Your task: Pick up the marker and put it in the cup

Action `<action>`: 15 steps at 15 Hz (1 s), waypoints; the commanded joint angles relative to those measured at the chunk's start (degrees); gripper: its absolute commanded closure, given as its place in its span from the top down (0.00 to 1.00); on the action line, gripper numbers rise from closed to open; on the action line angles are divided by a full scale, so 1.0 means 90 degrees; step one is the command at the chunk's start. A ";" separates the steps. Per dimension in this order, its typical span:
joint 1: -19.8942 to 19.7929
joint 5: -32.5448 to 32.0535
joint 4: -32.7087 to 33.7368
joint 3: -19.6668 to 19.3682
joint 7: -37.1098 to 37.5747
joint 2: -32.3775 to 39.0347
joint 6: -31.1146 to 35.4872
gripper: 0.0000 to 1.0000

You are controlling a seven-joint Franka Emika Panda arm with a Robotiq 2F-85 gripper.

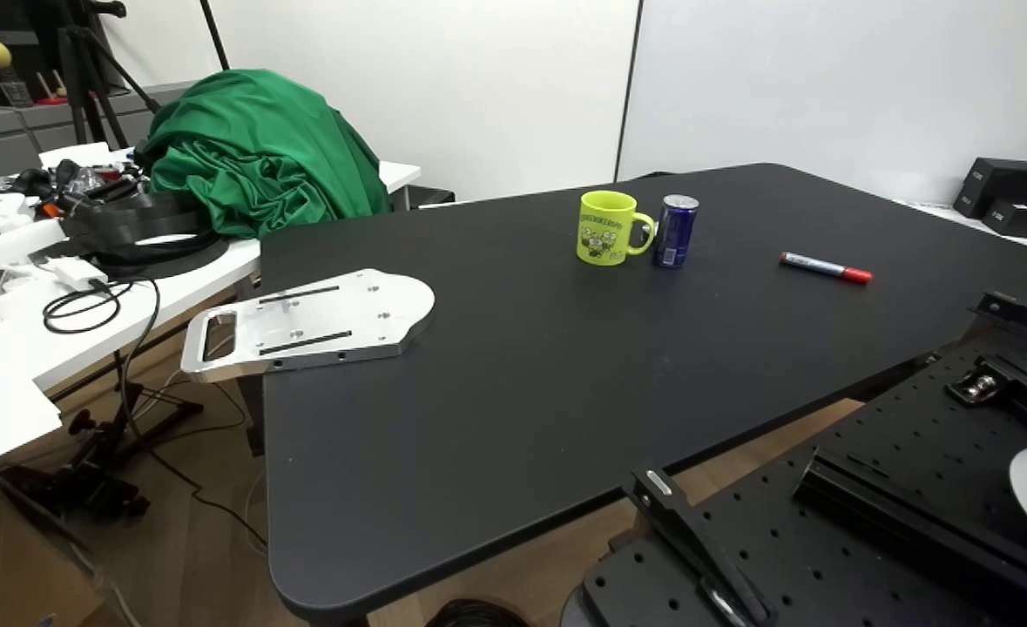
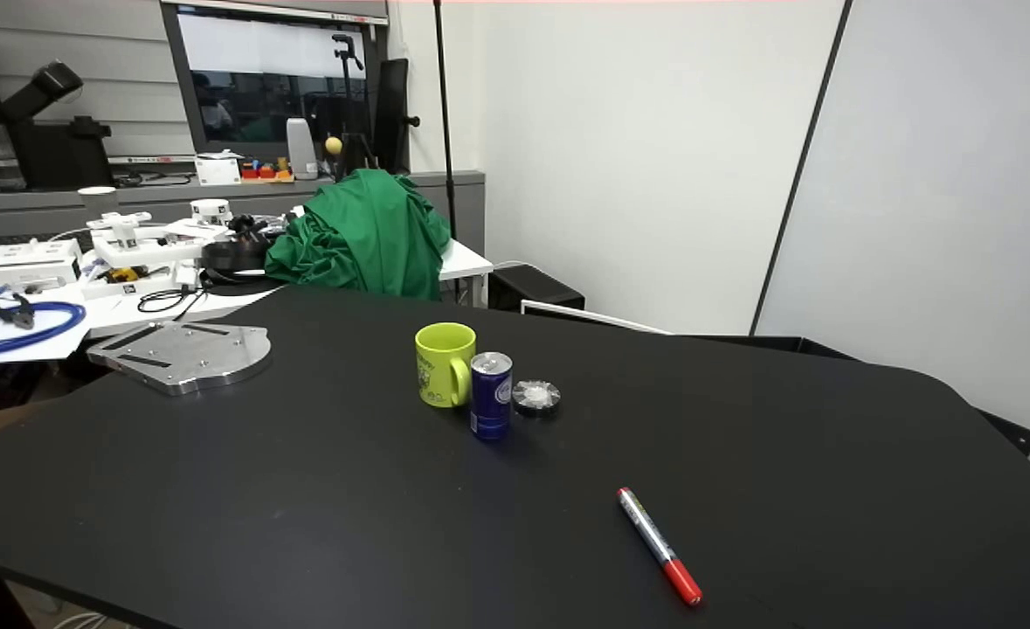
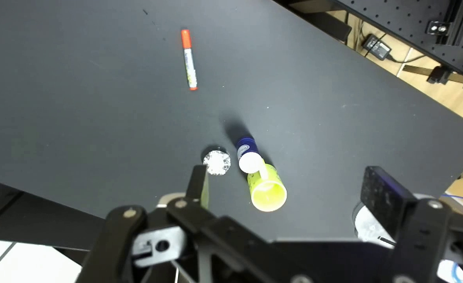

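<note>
In an exterior view the marker [image 1: 825, 266] lay on the worktop [image 1: 478, 418], between the edge by the holed stand [image 1: 792, 557] and the edge by the white wall [image 1: 827, 96], its red cap pointing roughly toward the stand edge. The mug [image 1: 602, 231] stood upright nearer the wall edge, a can [image 1: 676, 231] just beside its handle. In an exterior view a small round thing [image 2: 536, 397] sat just beside the can; the marker lay well apart from that cluster, so a straight descent looked workable. In the wrist view the gripper [image 3: 288, 184] was released, its fingers [image 3: 196, 182] wide apart and nothing held. The marker's barrel lay nearly square to the way they would close, so little turning seemed needed. Reaching, judged the step in hand, called for moving off from the mug and can, centring over the barrel's middle, then lowering until both fingers flanked it; a high or skewed pinch could have rolled it
</note>
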 commanded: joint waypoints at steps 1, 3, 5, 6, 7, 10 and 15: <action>-0.0139 0.0095 0.0161 0.0057 -0.0621 0.0573 0.0622 1.00; -0.0177 0.0242 0.0197 0.0033 -0.0940 0.0990 0.1000 1.00; -0.0271 0.0477 0.0282 0.0050 -0.1200 0.1495 0.1266 1.00; -0.0348 0.0565 0.0299 0.0079 -0.1302 0.1766 0.1433 1.00; -0.0430 0.0607 0.0301 0.0136 -0.1368 0.2020 0.1633 1.00; -0.0739 0.0874 0.0300 0.0322 -0.1347 0.2890 0.2330 1.00; -0.1296 0.1068 0.0296 0.0842 -0.1027 0.4199 0.3657 1.00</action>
